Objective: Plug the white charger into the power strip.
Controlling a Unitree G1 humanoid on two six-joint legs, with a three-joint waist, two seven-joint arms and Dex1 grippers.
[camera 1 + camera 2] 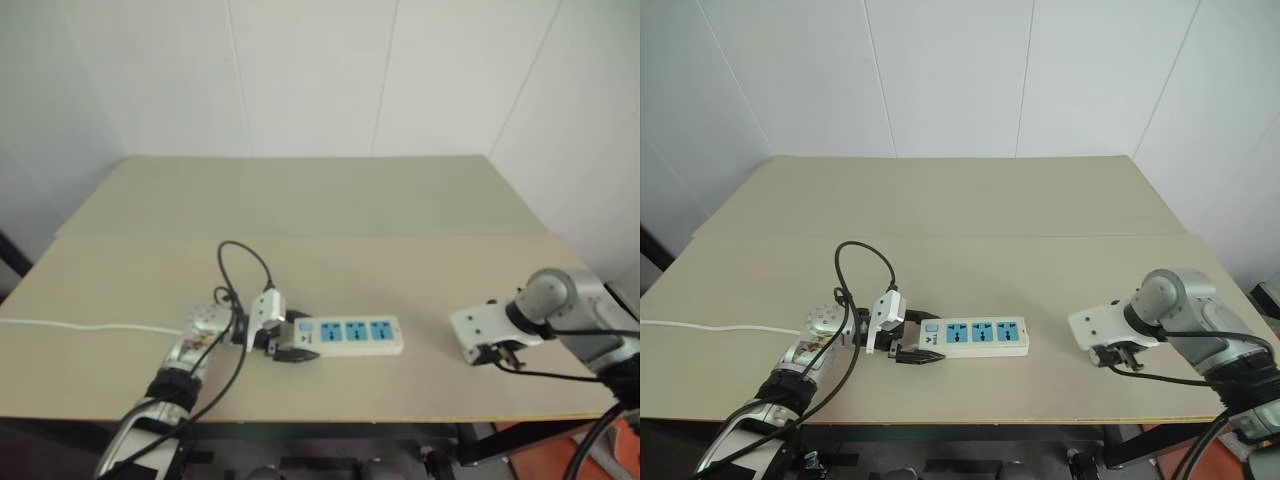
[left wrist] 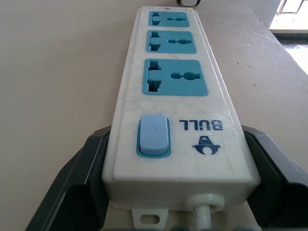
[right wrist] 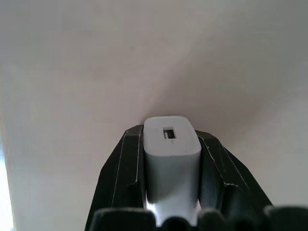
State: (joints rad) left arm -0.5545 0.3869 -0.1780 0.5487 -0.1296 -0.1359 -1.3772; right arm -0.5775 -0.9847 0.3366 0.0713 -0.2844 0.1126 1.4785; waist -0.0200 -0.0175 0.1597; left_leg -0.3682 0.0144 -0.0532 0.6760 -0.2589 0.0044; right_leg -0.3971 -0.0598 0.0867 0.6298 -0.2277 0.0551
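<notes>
Right end effector (image 3: 171,159) grips white charger (image 3: 172,154) — power strip (image 2: 178,96) apart.

bare table (image 1: 440,290) btwn hands, sockets (image 1: 355,330) unblocked

Left arm enters from the lower left, forearm angled up and inward, its wrist bent so that the left gripper (image 1: 283,345) points sideways toward the robot's right, slightly below level. Its two black fingers (image 2: 79,185) are closed on the switch end of the power strip (image 1: 352,336), one on each long side. Right arm enters from the lower right, elbow out, wrist turned steeply downward (the right gripper (image 1: 1118,357) hangs beneath the white housing, apparently just clear of the surface). Its black fingers (image 3: 120,178) clamp the white charger (image 3: 171,159) between them, port face outward.
</notes>
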